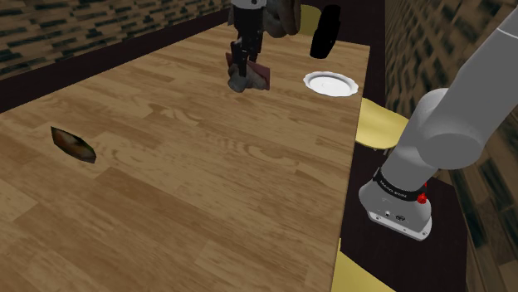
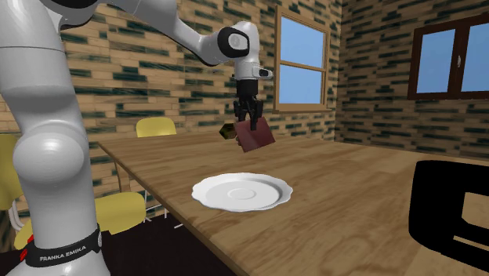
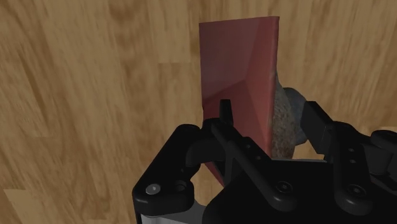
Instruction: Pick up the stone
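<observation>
Two black fingers (image 3: 226, 114) of your gripper (image 2: 251, 119) squeeze the stone (image 3: 238, 76), a dark red block with a rough grey side. You hold it over the wooden table (image 1: 207, 191), near the white plate (image 1: 330, 84). A small brown thing (image 1: 73, 145) lies far off.

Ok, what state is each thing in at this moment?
gripper: shut on the stone.
stone: clamped in the gripper, apparently lifted just clear of the table.
plate: flat on the table, empty.
dark brown object: lying on the table, untouched.
black object: on the table near the plate, untouched.
</observation>
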